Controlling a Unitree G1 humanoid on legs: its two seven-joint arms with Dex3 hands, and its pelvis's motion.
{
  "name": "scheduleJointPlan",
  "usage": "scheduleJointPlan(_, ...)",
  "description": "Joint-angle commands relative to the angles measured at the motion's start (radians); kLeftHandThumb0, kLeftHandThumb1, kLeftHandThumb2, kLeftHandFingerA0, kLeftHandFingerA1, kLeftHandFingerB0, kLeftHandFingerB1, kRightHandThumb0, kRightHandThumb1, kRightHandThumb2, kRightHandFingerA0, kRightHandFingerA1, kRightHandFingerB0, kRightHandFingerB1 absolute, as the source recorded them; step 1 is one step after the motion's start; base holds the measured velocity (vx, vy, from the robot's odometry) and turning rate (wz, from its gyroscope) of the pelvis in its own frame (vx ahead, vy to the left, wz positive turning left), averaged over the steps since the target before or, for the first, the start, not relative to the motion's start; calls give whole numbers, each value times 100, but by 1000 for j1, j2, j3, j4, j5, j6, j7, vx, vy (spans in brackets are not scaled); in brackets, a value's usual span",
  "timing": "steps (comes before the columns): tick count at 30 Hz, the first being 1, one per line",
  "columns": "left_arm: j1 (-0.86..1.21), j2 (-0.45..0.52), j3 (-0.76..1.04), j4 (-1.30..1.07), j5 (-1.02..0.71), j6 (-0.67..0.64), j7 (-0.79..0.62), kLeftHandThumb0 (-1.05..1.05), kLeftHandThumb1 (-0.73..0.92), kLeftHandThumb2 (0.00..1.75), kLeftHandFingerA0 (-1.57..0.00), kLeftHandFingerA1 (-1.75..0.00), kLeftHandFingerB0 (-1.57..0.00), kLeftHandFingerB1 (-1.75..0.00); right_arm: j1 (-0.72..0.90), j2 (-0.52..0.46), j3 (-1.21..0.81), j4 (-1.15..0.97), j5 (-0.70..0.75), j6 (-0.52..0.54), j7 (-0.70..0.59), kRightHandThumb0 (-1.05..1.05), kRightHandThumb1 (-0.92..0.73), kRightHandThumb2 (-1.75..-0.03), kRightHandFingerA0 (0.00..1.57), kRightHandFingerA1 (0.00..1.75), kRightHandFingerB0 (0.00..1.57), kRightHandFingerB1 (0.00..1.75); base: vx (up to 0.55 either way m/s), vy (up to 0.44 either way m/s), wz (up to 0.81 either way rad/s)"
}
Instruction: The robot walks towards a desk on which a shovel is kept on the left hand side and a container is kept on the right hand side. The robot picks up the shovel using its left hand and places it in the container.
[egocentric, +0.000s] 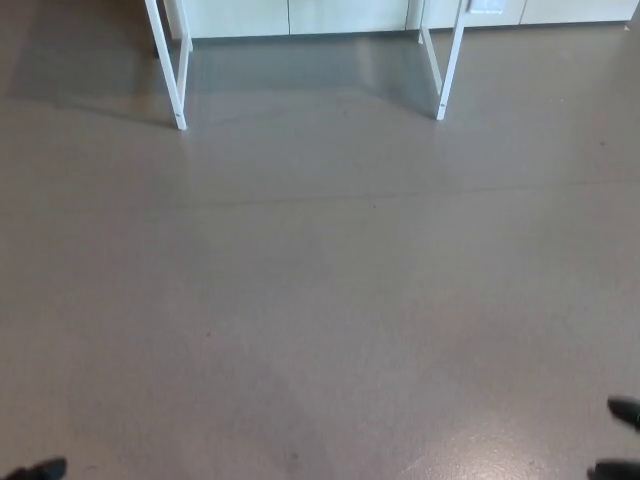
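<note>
White desk legs (178, 70) cropped above; left hand (40, 469) and right hand (620, 440) mere slivers, grip perhaps unreadable

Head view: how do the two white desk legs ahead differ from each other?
The left desk leg slants down toward picture right; the right desk leg slants down toward picture left. The left desk leg's foot ends slightly lower in the picture than the right desk leg's. Both are thin, white, stand on the grey-brown floor and are cut off at the top edge, so the desktop does not show.
</note>
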Motion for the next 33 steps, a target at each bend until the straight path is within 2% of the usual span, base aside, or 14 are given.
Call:
scheduleJointPlan(1,6,-2,61,-38,-123,-76,-110,-27,65,61,-38,-40,-32,-32,35,0,-41,-99,102,39,68,-17,-40,-86,52,66,19,52,0,0,0)
scheduleJointPlan(16,18,3,63,-38,-119,-89,-130,-26,63,59,-37,-38,-32,-31,59,0,-40,-119,106,59,77,-17,-41,-87,53,67,20,52,-8,-18,7)
scheduleJointPlan(20,20,7,61,-27,-118,-102,-141,-26,63,59,-36,-38,-31,-31,68,0,-39,-124,105,58,79,-18,-40,-86,54,67,20,53,93,187,-15)
scheduleJointPlan(25,21,6,60,-31,-123,-96,-136,-25,64,59,-37,-39,-33,-31,68,-4,-35,-124,96,56,81,-19,-40,-86,54,67,20,52,198,460,-23)
scheduleJointPlan(33,25,12,58,-48,-129,-80,-138,-24,65,59,-37,-39,-32,-32,73,-2,-28,-120,88,49,80,-20,-39,-86,56,68,21,53,216,20,9)
